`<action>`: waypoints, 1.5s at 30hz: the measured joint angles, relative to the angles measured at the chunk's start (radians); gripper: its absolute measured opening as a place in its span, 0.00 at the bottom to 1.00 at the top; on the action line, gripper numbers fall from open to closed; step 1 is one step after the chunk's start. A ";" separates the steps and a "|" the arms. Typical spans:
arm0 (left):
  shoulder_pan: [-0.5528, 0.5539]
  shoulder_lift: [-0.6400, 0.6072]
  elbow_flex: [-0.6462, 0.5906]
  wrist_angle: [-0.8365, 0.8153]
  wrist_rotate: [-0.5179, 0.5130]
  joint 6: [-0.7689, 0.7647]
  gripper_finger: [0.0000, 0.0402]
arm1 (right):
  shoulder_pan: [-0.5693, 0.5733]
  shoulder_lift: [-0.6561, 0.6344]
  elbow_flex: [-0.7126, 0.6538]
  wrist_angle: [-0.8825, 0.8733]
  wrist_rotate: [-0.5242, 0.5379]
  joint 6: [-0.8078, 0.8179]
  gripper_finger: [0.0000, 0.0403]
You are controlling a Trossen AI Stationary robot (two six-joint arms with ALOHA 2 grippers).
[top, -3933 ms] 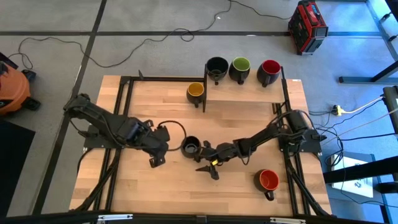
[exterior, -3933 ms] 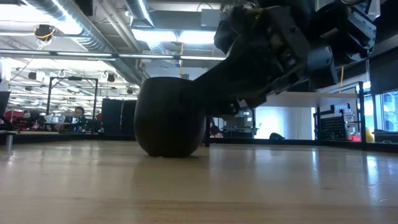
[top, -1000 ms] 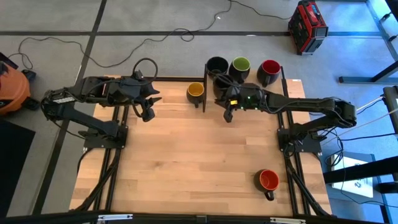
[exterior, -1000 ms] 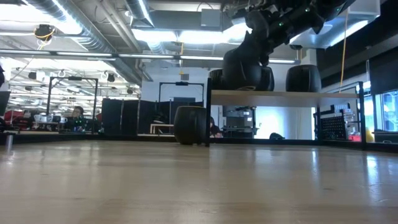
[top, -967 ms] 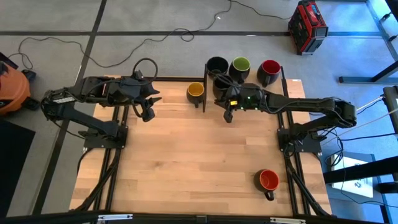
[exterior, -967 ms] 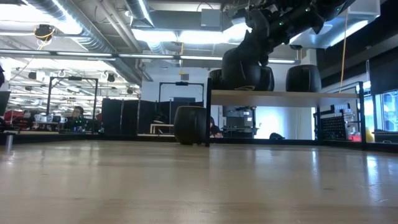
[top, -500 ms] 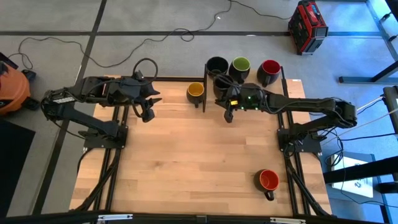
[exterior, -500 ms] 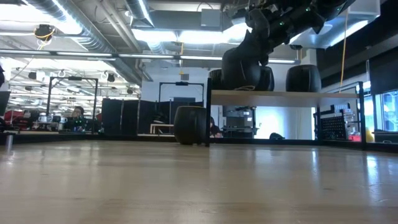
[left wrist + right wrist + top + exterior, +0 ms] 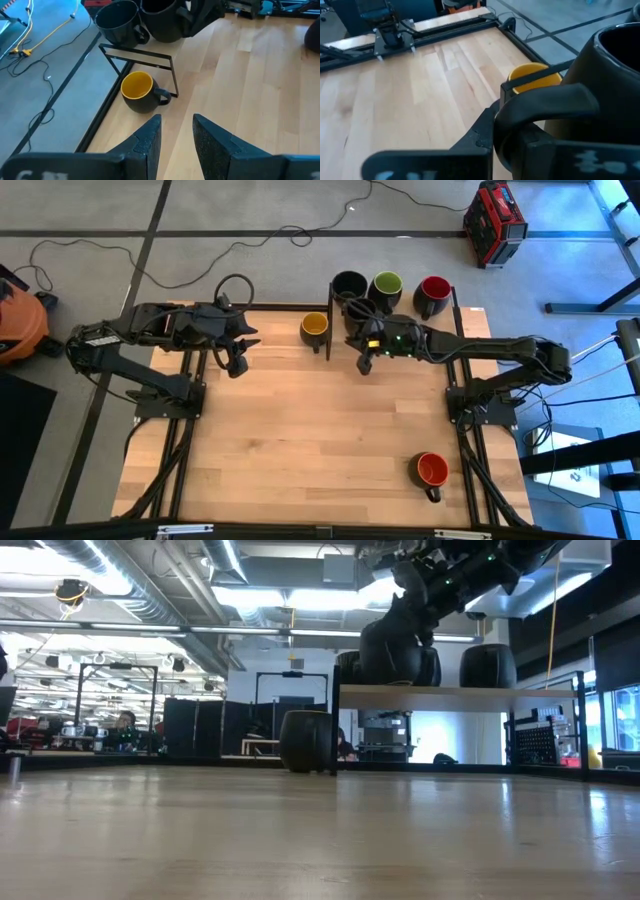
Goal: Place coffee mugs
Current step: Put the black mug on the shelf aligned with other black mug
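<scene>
In the high view we see the right gripper (image 9: 364, 358) in the upper middle of the frame, at the left end of the raised shelf (image 9: 400, 328). Its fingers are closed on the handle of a black mug (image 9: 600, 85); in the right wrist view the handle sits clamped between the two dark fingers (image 9: 530, 120). In the low view this mug (image 9: 390, 658) is at the upper right of centre, at the shelf's level; we cannot tell if it already rests on the board.

Three other mugs stand in a row at the top of the high view: another black mug (image 9: 349, 286), the green mug (image 9: 386, 285) and the red mug (image 9: 434, 290). The yellow mug (image 9: 314, 327) stands on the table (image 9: 300, 440) just left of the shelf's frame. The orange-red mug (image 9: 431, 470) stands alone at the lower right of the table, well apart from the rest.

The left gripper (image 9: 235, 362) hangs over the upper left of the table, its fingers (image 9: 147, 137) narrowly apart and holding nothing.
</scene>
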 joint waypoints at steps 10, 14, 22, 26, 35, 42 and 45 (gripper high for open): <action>0.000 0.000 0.000 0.000 0.000 0.001 0.26 | 0.000 0.055 0.000 0.099 -0.074 -0.005 0.03; 0.000 0.000 0.000 0.000 0.000 0.001 0.26 | 0.000 0.066 0.002 0.109 -0.088 -0.006 0.04; 0.000 0.000 0.000 0.000 0.000 0.002 0.26 | 0.000 0.067 0.002 0.126 -0.203 -0.025 0.03; 0.000 0.000 0.000 0.000 0.000 0.002 0.26 | -0.001 0.068 0.002 0.138 -0.222 -0.023 0.04; 0.000 0.000 0.000 0.000 -0.001 0.002 0.26 | -0.027 0.076 0.002 0.148 -0.275 -0.048 0.04; 0.000 0.000 0.000 0.000 0.000 0.002 0.26 | -0.032 0.076 0.001 0.140 -0.254 -0.060 0.05; 0.000 0.000 0.000 0.000 -0.001 0.002 0.26 | -0.031 0.076 0.001 0.126 -0.233 -0.069 0.06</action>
